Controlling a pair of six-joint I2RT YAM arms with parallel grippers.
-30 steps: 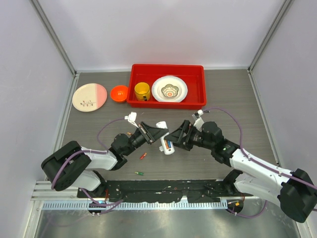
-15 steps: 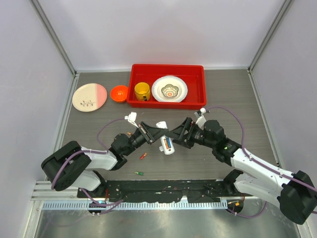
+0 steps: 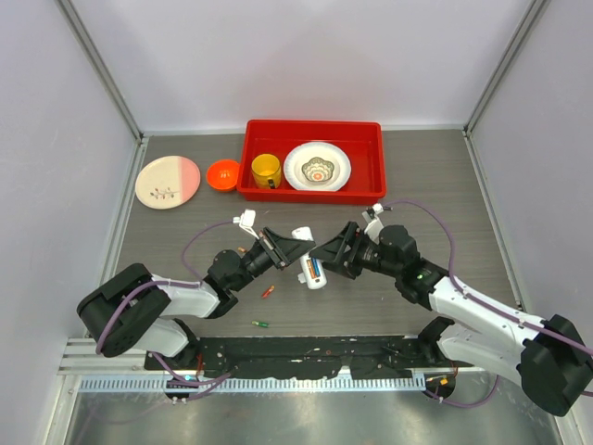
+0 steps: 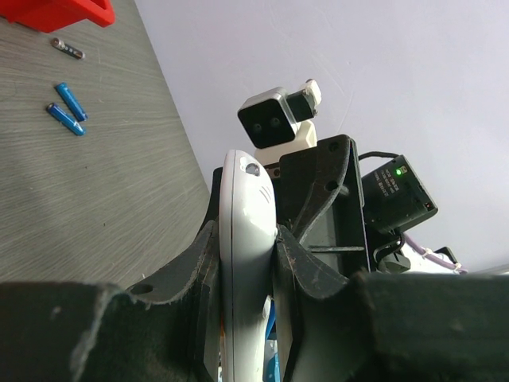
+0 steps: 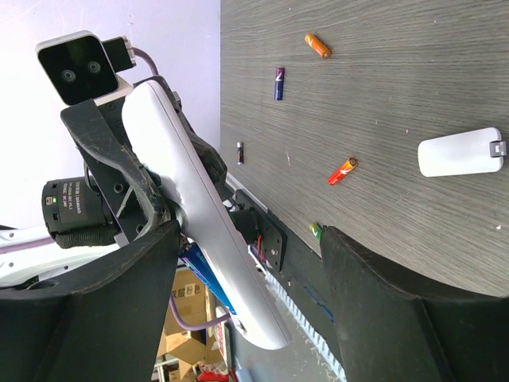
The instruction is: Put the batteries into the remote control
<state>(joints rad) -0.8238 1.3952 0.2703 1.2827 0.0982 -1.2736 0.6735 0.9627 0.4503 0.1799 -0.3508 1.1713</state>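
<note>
**A:** What does the left claw have?

**B:** It is clamped tight on the remote control, one finger on each flat face. The left wrist view shows the handset edge-on, upright between the pads.

**A:** And from above?

**B:** The top view shows the remote sticking out at 6 o'clock from that claw, over the table. A blue battery lies in its open back, which the edge-on wrist view hides.

**A:** The right claw?

**B:** It is spread wide and grips nothing. In the right wrist view its fingers stand on either side of the remote's lower end. I cannot tell whether the nearer finger touches it.

**A:** What lies loose?

**B:** The right wrist view shows the white back cover flat on the table at 3 o'clock. A red-orange battery lies near it at 8 o'clock. A green battery is by the table edge. An orange battery and a dark blue battery are up at 12 o'clock.

**A:** And the left wrist view?

**B:** Only that view shows two blue batteries side by side at 10 o'clock. A dark battery lies beyond them, near the corner of the red tray.
</note>
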